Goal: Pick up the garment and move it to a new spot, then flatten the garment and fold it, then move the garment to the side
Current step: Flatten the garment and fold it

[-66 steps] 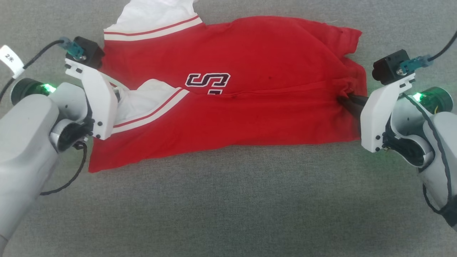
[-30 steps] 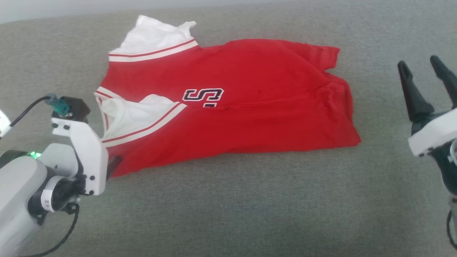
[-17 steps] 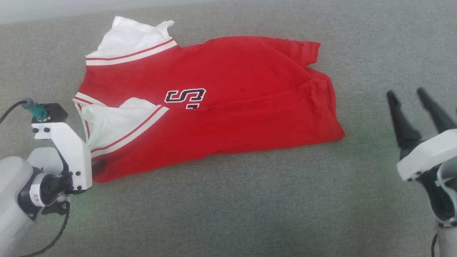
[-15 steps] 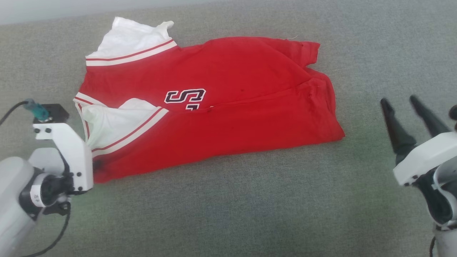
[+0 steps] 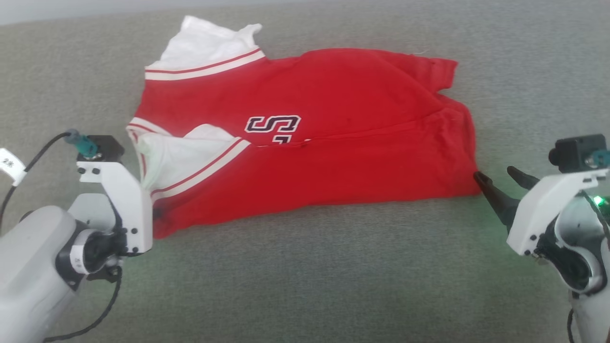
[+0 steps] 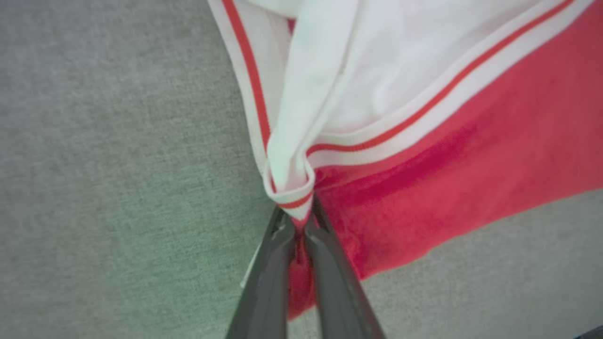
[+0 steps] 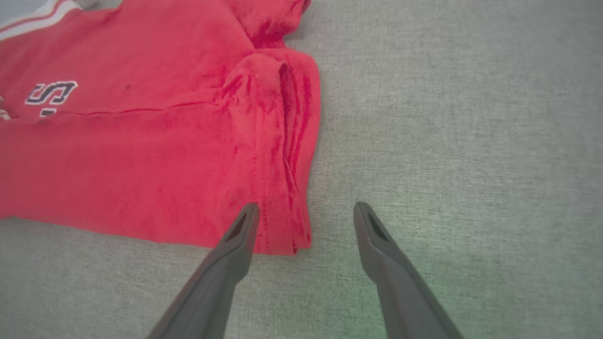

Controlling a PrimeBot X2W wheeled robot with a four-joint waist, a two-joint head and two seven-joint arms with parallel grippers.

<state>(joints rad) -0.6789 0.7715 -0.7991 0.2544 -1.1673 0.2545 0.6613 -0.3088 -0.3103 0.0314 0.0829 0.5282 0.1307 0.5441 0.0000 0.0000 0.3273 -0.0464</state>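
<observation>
The garment (image 5: 333, 143), a red jersey with white inside and striped trim, lies folded lengthwise on the grey cloth surface, with part of its black lettering (image 5: 272, 125) showing. My left gripper (image 6: 299, 219) is shut on the garment (image 6: 471, 155) at its near left corner, pinching trim and red cloth; in the head view its fingers (image 5: 153, 213) sit mostly under the white mount. My right gripper (image 5: 493, 174) stands open at the near right corner. In the right wrist view its tips (image 7: 306, 207) straddle the edge of the garment (image 7: 141, 141), one finger over the cloth and one over the bare surface.
The grey cloth surface (image 5: 310, 276) stretches wide in front of the jersey and to both sides. A black cable with a white tag (image 5: 12, 164) hangs by my left arm. A pale strip (image 5: 71, 8) marks the surface's far edge at the upper left.
My left gripper has shut on the jersey's near left corner. My right gripper has risen and moved to the near right corner, now open. The head camera has shifted.
</observation>
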